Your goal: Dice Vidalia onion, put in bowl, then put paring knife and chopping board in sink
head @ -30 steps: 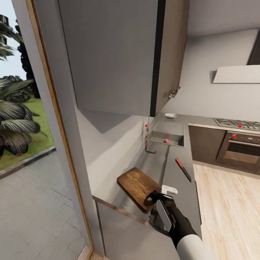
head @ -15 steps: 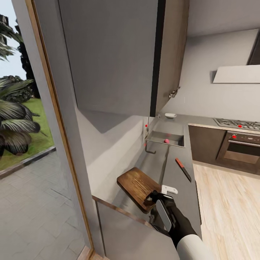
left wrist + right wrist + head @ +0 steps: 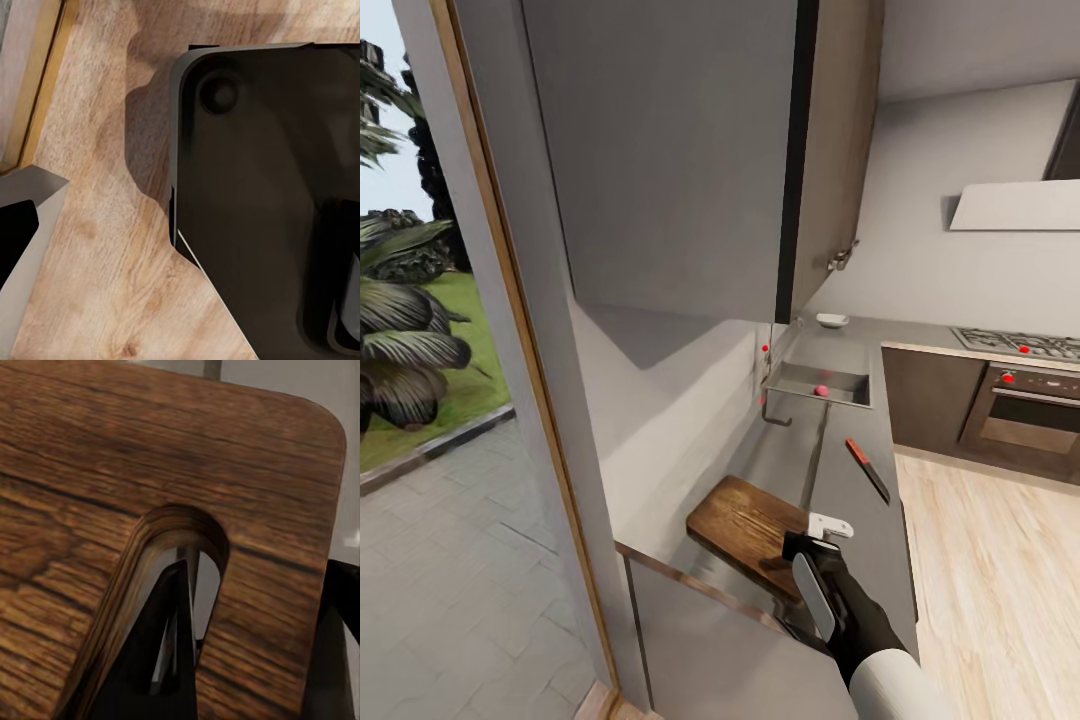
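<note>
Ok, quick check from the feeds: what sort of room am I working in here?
A home kitchen, by the look of it: a grey countertop with a built-in sink, a gas hob over an oven, and a wooden chopping board at the right gripper. A garden lies outside at the view's left.

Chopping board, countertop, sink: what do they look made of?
Chopping board: looks like dark-stained wood with visible grain streaks and a matte finish; the right wrist view shows layered edges at its handle slot.
Countertop: smooth uniform grey, possibly stone or laminate; can't tell which.
Sink: likely brushed metal, grey with a soft sheen.
</note>
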### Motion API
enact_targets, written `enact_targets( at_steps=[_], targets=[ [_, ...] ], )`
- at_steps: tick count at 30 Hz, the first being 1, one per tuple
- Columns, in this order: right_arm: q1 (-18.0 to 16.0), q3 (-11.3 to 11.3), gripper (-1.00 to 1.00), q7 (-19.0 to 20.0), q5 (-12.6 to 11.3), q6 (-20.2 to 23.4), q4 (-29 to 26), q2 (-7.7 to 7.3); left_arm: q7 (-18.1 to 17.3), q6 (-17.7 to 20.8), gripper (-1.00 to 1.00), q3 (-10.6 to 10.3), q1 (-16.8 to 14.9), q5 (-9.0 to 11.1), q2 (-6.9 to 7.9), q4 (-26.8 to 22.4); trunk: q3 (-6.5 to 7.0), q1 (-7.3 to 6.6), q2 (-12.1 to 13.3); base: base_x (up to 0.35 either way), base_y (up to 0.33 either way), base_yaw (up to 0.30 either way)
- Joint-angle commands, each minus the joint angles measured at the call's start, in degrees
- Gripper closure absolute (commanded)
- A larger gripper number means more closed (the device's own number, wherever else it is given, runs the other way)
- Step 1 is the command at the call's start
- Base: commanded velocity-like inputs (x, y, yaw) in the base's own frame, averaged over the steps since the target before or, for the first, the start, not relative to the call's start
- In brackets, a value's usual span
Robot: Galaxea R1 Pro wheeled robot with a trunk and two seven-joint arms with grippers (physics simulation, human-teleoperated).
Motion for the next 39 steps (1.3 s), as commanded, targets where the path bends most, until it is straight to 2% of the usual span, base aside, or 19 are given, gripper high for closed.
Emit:
enact_targets(
  at_steps=[1,14,19,28,39],
  targets=[
    [0.0,0.1,1.00,-0.4,-1.7,0.1,1.1,0.00,0.0,-0.3,-1.00,0.0,0.0,0.1,0.03,0.1,-0.10,0.03,-0.1,0.000,0.000,0.000],
    [0.0,0.1,1.00,-0.5,-1.7,0.1,0.5,0.00,0.0,-0.3,-1.00,0.0,0.0,0.0,-0.01,0.1,-0.10,0.03,-0.1,0.000,0.000,0.000],
    [0.0,0.0,1.00,-0.5,-1.8,0.1,0.3,0.00,0.0,-0.3,-1.00,0.1,0.0,0.0,-0.81,0.0,0.00,0.03,-0.1,0.000,0.000,0.000],
    [0.0,0.0,1.00,-0.5,-1.4,0.2,-0.7,0.00,0.0,-0.4,-1.00,0.3,0.0,0.1,-1.59,-1.5,0.75,0.03,-0.1,0.000,0.000,0.000],
    [0.0,0.0,1.00,-0.5,-1.4,2.1,-2.8,0.00,0.2,-0.4,-1.00,0.3,0.0,0.0,-1.60,-2.2,1.75,0.03,-0.1,0.000,0.000,0.000]
  ],
)
